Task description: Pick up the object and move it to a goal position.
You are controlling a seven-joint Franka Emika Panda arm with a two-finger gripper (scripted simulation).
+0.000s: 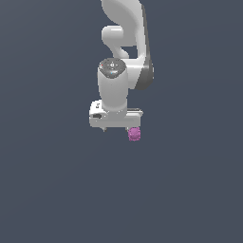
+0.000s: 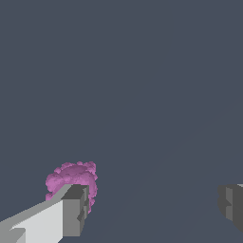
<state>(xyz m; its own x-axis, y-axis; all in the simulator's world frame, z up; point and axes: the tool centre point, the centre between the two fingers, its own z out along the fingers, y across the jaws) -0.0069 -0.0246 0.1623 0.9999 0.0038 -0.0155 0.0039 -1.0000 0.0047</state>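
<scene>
The object [image 1: 134, 134] is a small magenta-pink bumpy blob on the dark grey floor. In the exterior view it sits just under the right end of the white gripper hand. My gripper [image 1: 116, 128] is open wide and holds nothing. In the wrist view the gripper [image 2: 152, 206] shows two grey fingertips [image 2: 75, 211] far apart. The object [image 2: 71, 176] lies right behind one fingertip, which hides part of it. It is at that finger, not in the middle of the gap. I cannot tell whether the finger touches it.
The flat dark grey floor [image 1: 47, 190] fills both views. The white arm [image 1: 123, 42] rises behind the gripper in the exterior view. No other objects or goal marker show.
</scene>
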